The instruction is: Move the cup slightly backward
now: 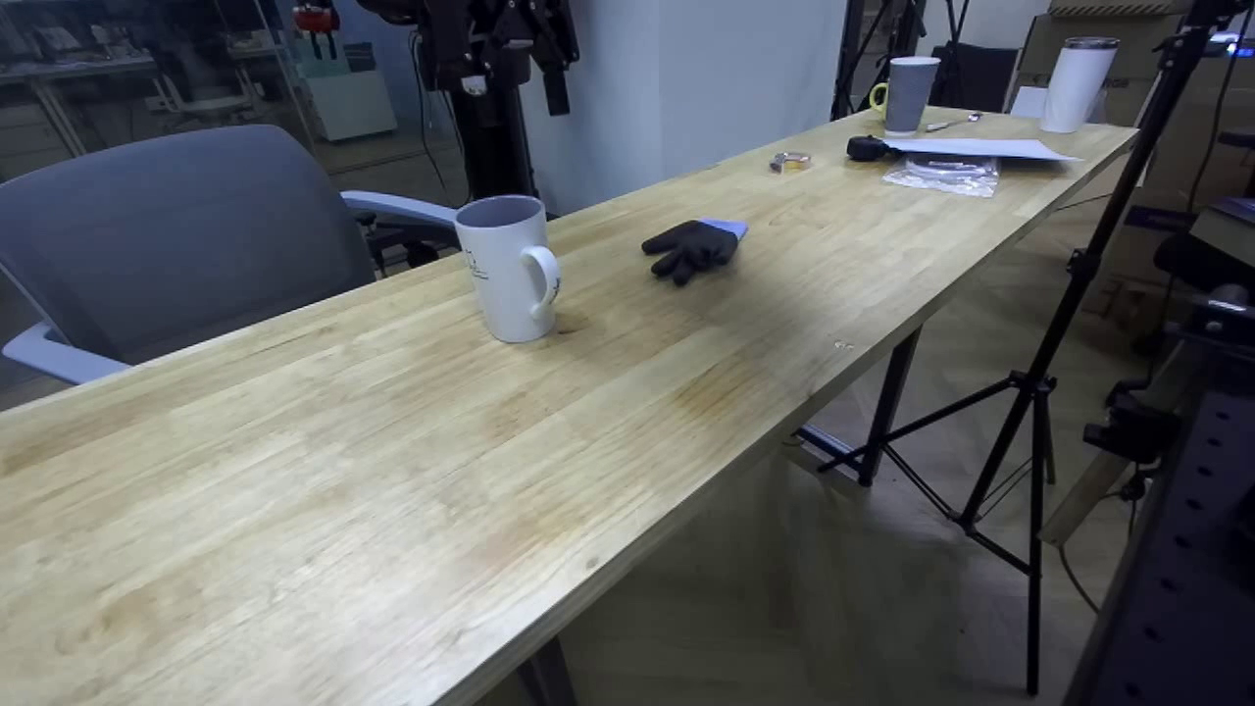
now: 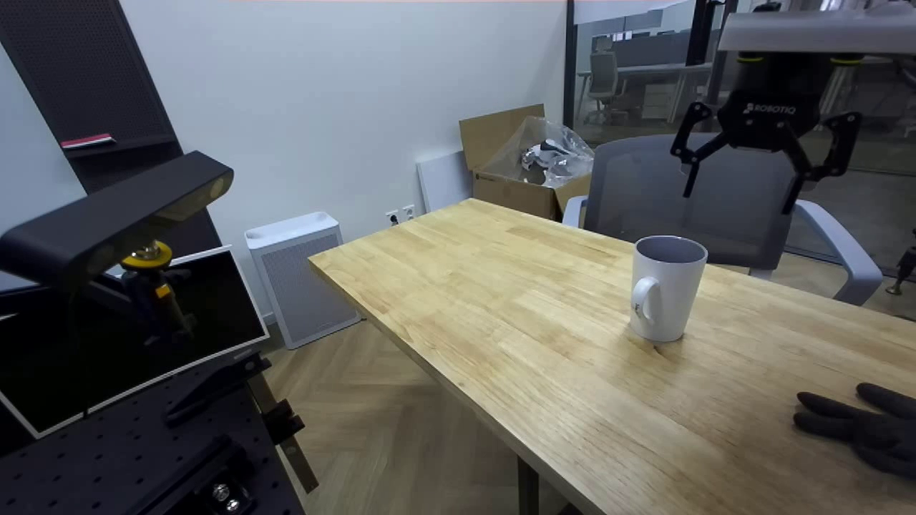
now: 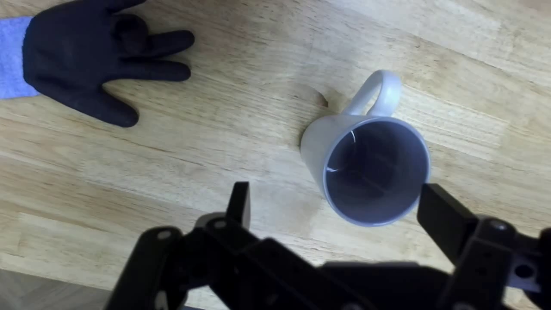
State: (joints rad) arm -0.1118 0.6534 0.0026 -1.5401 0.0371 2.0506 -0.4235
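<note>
Over the feed I can read ROBOTIQ in pale capitals on the black gripper [image 2: 739,197] in an exterior view. The white ceramic mug [image 1: 505,279] carries small dark print on its side, too fine for me to make out, plus a little dark mark by its looped handle. I take that mug as my reference: it stands upright on the wooden table [image 1: 343,471], grey interior facing up. My gripper hangs higher than the mug and apart from it, fingers pointing down, beneath a pale section of the arm [image 2: 823,32]. Its jaws are spread wide; in the wrist view the mug's rim shows just past the gap, one fingertip crossing the rim's outline. A black work glove [image 3: 73,60] with a blue cuff lies near the mug, not touching it. Beyond the mug, in both exterior views, sits a grey office chair [image 2: 637,186]. Well apart from the mug, farther along, stands a white tumbler [image 1: 1079,86].
</note>
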